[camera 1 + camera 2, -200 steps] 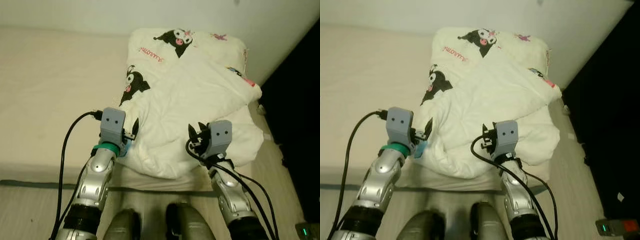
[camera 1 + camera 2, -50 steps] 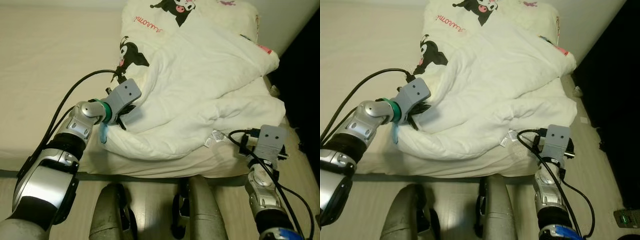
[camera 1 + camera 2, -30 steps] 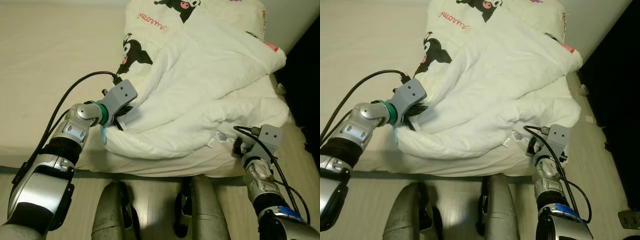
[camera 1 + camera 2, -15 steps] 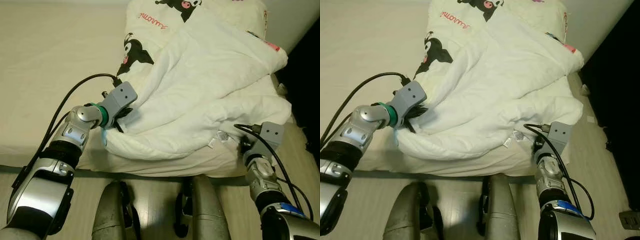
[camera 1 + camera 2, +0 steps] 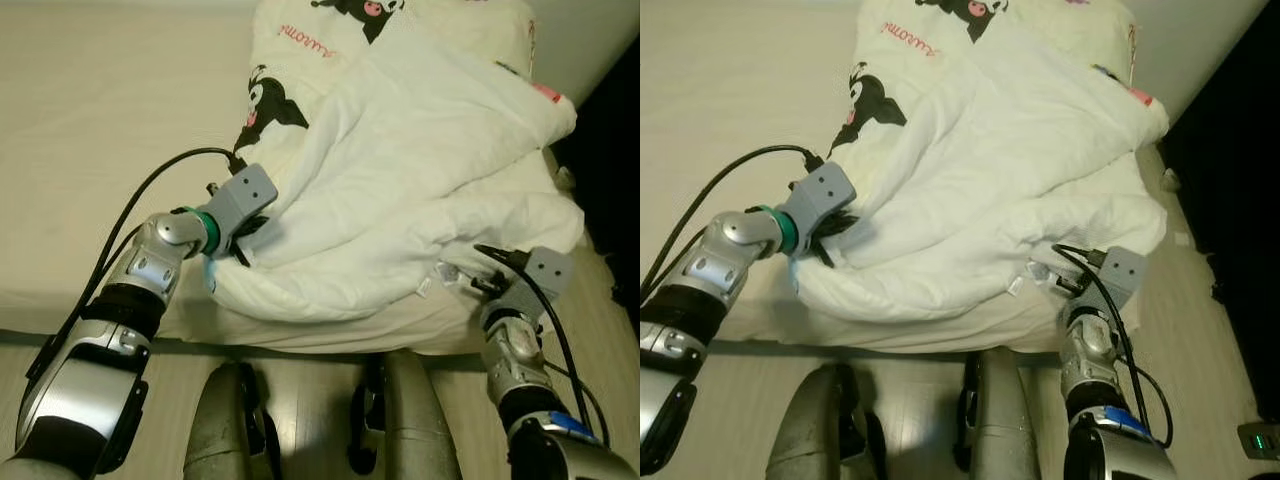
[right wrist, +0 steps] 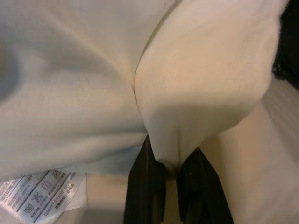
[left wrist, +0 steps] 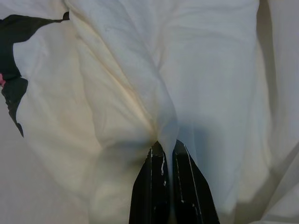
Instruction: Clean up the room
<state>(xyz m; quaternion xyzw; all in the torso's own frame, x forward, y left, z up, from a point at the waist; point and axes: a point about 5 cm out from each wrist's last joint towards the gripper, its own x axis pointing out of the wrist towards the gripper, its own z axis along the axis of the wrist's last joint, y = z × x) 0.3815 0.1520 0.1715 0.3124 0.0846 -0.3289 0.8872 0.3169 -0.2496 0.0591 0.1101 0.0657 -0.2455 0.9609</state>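
**Two pinches on the duvet, ready to spread it over the bed**

The white duvet (image 5: 420,170), printed with black cartoon figures, lies bunched in a heap on the bed (image 5: 90,150), mostly ahead of and between the two grippers. The left gripper (image 7: 167,148) has its black fingers nearly closed on a raised fold of the cloth; in the head view it sits at the heap's left edge, with bare mattress beyond it on the outer side. The right gripper (image 6: 169,165) is also pinched on the duvet, holding a rounded bulge of the edge near the bed's front corner, with the white care label (image 6: 44,196) just beside its fingers.

The step in hand looks like straightening or spreading the duvet. To do it well, both grips probably need to hold firm while the arms move together, at an even pace, so the cloth opens flat rather than twisting. The left pinch has only a thin ridge of fabric, which could slip under pull; a slow start would reveal that. The right pinch holds a thicker lump and seems more secure. Drawing the left gripper out towards the bare mattress should unfold the heap.

No container shows here; the bed is the only thing carrying anything, and it carries the duvet alone.
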